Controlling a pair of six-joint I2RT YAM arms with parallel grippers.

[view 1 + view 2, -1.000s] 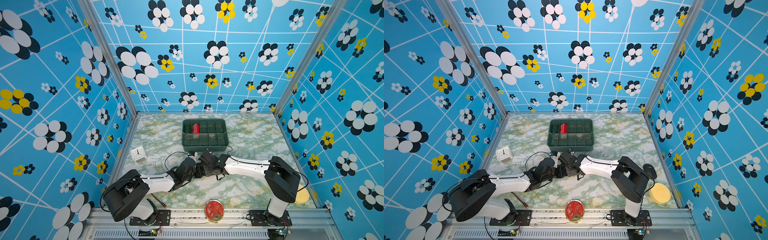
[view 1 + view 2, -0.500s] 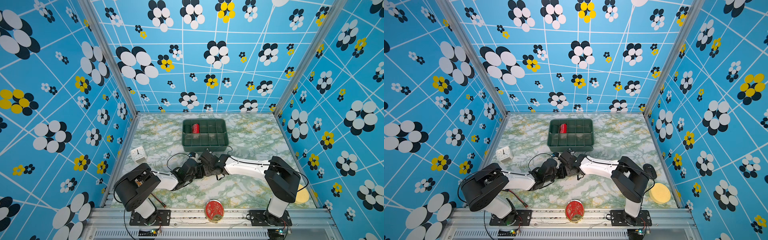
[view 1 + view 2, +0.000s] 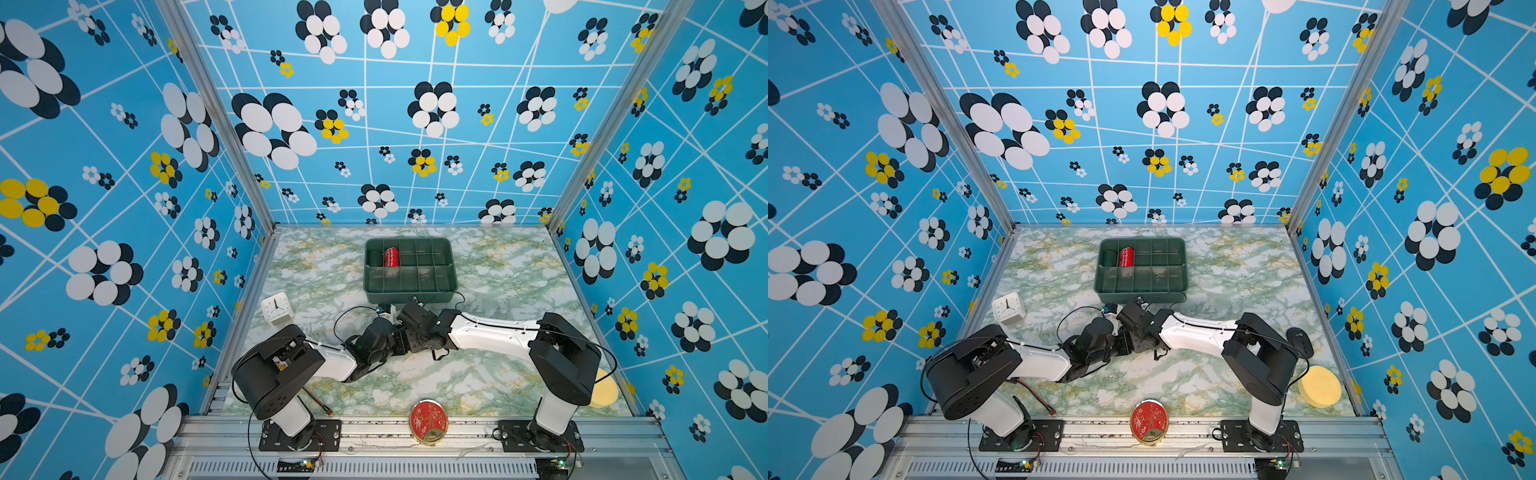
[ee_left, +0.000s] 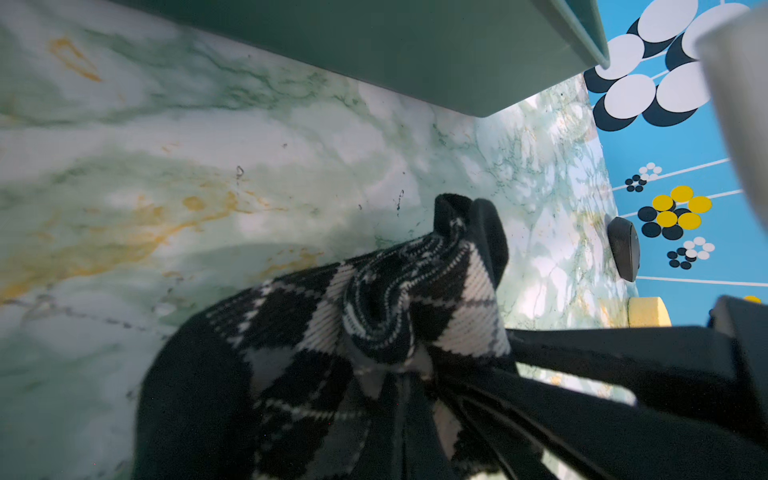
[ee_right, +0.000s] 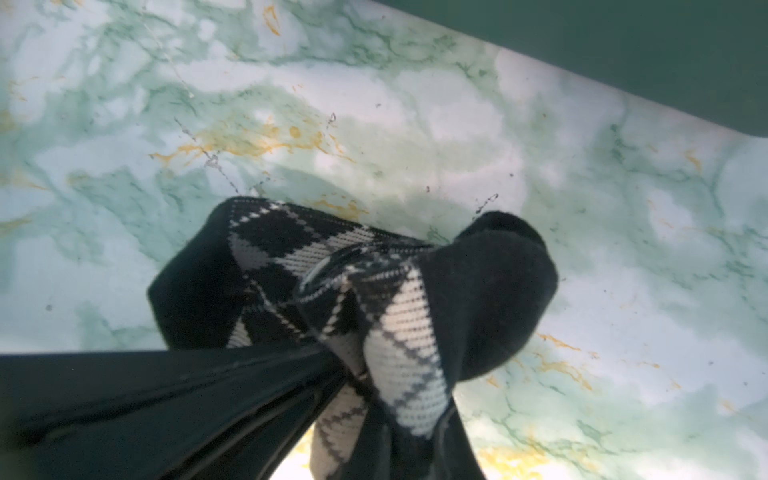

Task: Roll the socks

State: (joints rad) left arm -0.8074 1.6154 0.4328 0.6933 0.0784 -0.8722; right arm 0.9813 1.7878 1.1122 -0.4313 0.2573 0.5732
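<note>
1. Your socks (image 4: 374, 316) are bunched into a loose bundle on or just above the table (image 3: 498, 270), near the front wall of the green tray (image 3: 411, 296). I cannot tell whether they rest on the surface.
2. The left gripper (image 4: 419, 374) is clamped tight on the patterned fabric at the bundle's core.
3. The right gripper (image 5: 353, 374) also looks pinched onto the socks (image 5: 415, 311), meeting the left one at the same knot of fabric. From above, the 2 wrists hide the socks completely.
4. Progress, as I judge it: you are well into the roll. The argyle fabric spirals inward at the middle, but a plain black end bulges out to one side and the wrap looks slack. You likely need to tighten it and tuck that end in.
5. The tray is divided into compartments. Its back row holds 2 finished rolls side by side: a dark green roll (image 3: 375, 257) in the corner cell and a red roll (image 3: 391, 257) just beside it. I see nothing in the other cells, so the argyle bundle probably goes there next.
</note>
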